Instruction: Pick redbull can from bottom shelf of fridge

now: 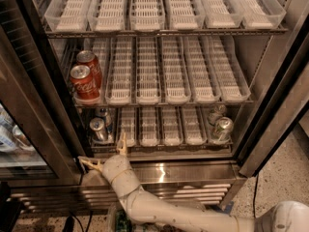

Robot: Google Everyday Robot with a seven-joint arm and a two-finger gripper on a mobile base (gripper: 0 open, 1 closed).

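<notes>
The fridge stands open in front of me. Two slim silver-and-blue redbull cans stand one behind the other at the left end of the bottom shelf: the front one and the rear one. My gripper is low at the front left, over the steel sill, just below and slightly right of the front redbull can and not touching it. Its two tan fingers are spread wide apart: one points up at the shelf edge, the other points left. It holds nothing.
Two red Coca-Cola cans stand at the left of the middle shelf. Two fatter silver-grey cans stand at the right end of the bottom shelf. The glass door at left is shut. The dark door frame runs down the right.
</notes>
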